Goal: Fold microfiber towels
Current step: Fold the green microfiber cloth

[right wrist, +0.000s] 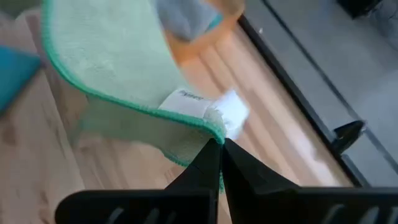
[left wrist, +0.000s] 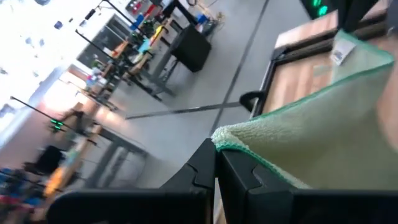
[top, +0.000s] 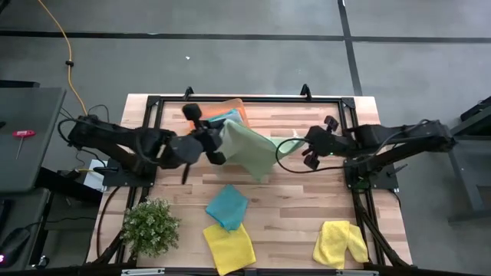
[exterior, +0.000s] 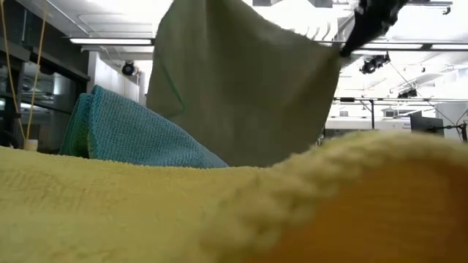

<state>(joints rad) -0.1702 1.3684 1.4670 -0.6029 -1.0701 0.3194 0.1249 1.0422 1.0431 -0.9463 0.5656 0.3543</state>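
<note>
While both arms meet over the middle of the wooden surface (top: 307, 207), the light green towel (top: 249, 146) hangs between them, lifted clear of the wood. The left hand (top: 217, 144) is clamped on one corner of it, its two dark fingers (left wrist: 205, 171) pressed together over the green stitched hem in the left wrist view. The right hand (top: 304, 150) pinches the opposite corner, the one with the white label (right wrist: 186, 101), fingers closed tight on the edge. From table height the cloth shows as a hanging sheet, sagging a little between the two grips.

Behind it sits the orange tray (top: 236, 104) with a teal towel (top: 222, 117) on it. Nearer the front edge lie another teal towel (top: 227, 206), a yellow towel (top: 229, 247) and a second yellow towel (top: 341, 243), the teal one and the yellow one beside it folded into small squares. A small green plant (top: 150, 226) stands at the front left corner.

This looks like the spreading step: the towel is picked up and stretched by two corners, not yet folded. Next, both hands would need to lower it together onto open wood, keeping it taut so it lands flat, then bring one edge over the other.
</note>
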